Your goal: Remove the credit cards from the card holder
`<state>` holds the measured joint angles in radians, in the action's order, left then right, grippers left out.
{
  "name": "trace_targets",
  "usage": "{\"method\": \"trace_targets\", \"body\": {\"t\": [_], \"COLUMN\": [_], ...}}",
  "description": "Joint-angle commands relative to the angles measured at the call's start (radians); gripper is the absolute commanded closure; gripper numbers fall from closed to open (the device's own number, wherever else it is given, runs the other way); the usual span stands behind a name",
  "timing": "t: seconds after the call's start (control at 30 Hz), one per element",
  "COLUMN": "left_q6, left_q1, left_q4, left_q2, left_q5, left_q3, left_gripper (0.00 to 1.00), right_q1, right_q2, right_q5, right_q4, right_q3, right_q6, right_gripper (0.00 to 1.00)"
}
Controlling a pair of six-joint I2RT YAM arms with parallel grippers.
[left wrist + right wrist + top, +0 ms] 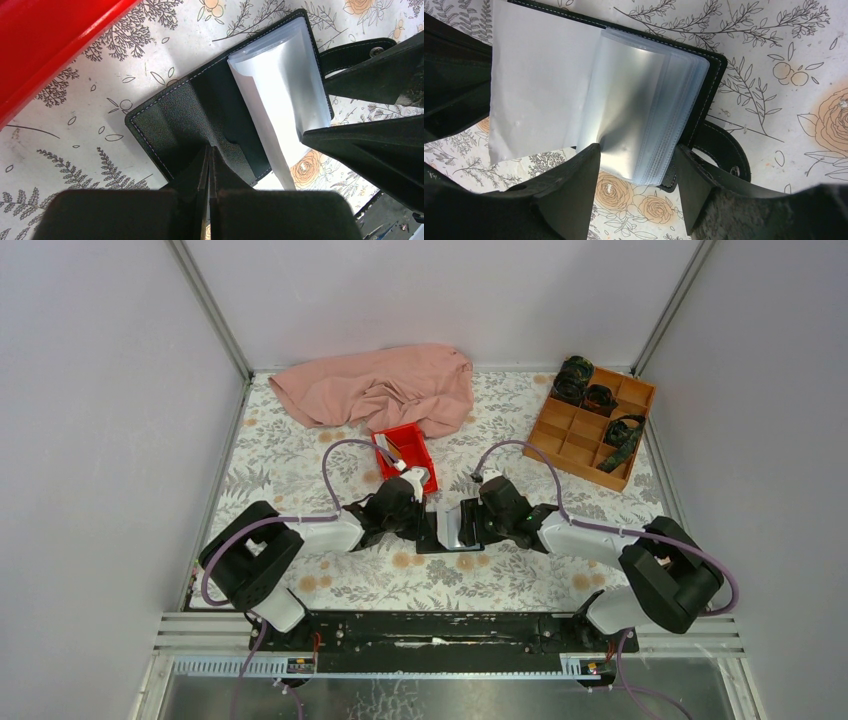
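Note:
The card holder (447, 528) lies open on the floral table between my two grippers. It has a black cover (185, 120) and a stack of clear plastic sleeves (649, 105), with one whitish leaf (539, 85) turned over to the left. My left gripper (210, 150) is shut, its tips resting on the black cover. My right gripper (636, 167) is open, its fingers (574, 190) on either side of the near edge of the sleeve stack. No coloured credit cards show in the sleeves. I cannot tell whether any sleeve holds one.
A red tray (392, 445) stands just behind the left gripper with pale flat pieces (417, 475) along its left side; its wall (45, 45) fills the left wrist view's corner. A pink cloth (380, 388) lies at the back. A wooden compartment box (575, 435) stands back right.

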<state>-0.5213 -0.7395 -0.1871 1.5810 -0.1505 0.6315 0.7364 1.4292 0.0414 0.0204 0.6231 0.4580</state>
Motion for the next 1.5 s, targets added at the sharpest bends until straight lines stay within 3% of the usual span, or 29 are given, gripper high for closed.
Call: {"method": "trace_targets", "body": {"t": [0.0,0.37,0.7,1.47], "left_q6": [0.012,0.012,0.014,0.015], "left_q1": [-0.002,-0.001,-0.002,-0.001], "left_q4": [0.009,0.009,0.008,0.009], "left_q2": [0.013,0.018,0.025,0.019], "left_q5": [-0.006,-0.002,-0.007,-0.011], "left_q3": [-0.008,-0.009,-0.006,-0.009], "left_gripper": [1.0,1.0,1.0,1.0], "right_q1": [-0.005,-0.005,-0.006,-0.005], "right_q2": [-0.063,-0.038,-0.117,0.004], "right_q5": [0.024,0.049,-0.067,0.097], "right_q4": [-0.003,0.019,-0.06,0.101], "right_q3": [0.01,0.014,0.016,-0.012], "right_q6": [0.005,0.002,-0.016,0.015], "right_gripper": [0.37,0.37,0.37,0.35]}}
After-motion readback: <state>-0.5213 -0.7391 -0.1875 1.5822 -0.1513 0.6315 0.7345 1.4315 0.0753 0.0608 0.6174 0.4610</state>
